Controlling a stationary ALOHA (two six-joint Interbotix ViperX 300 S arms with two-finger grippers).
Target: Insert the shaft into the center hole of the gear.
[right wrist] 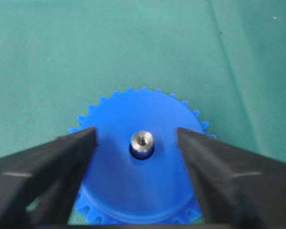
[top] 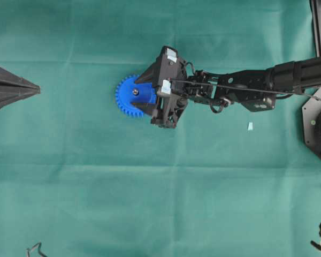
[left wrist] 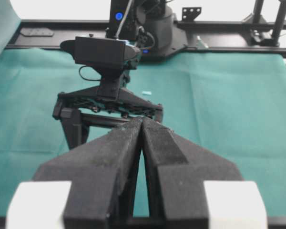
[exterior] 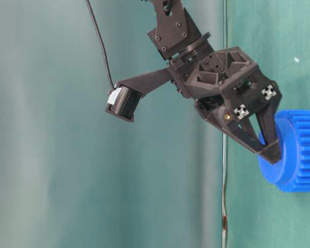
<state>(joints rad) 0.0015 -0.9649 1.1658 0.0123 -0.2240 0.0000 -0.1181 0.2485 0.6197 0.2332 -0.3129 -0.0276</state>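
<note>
Shaft (right wrist: 142, 143) sits in the gear (right wrist: 133, 191), right end effector (right wrist: 136, 143) spread around it; left end effector (left wrist: 142, 143) pressed together; pale scrap (top: 250, 126) nearby on tabletop (top: 96, 203).

A bright blue gear (right wrist: 140, 181) holds a shiny silver-grey shaft (right wrist: 142, 141), matte black fingers (right wrist: 43, 164) flank it, and plain teal-green cloth covers the counter (top: 85, 182).

No text, label, brand, number or sign can be read in any of the views. A small white tag (exterior: 114, 96) sits on the black camera block in the table-level view, but it shows no legible print, and the pale pads in the left wrist view are blank.
</note>
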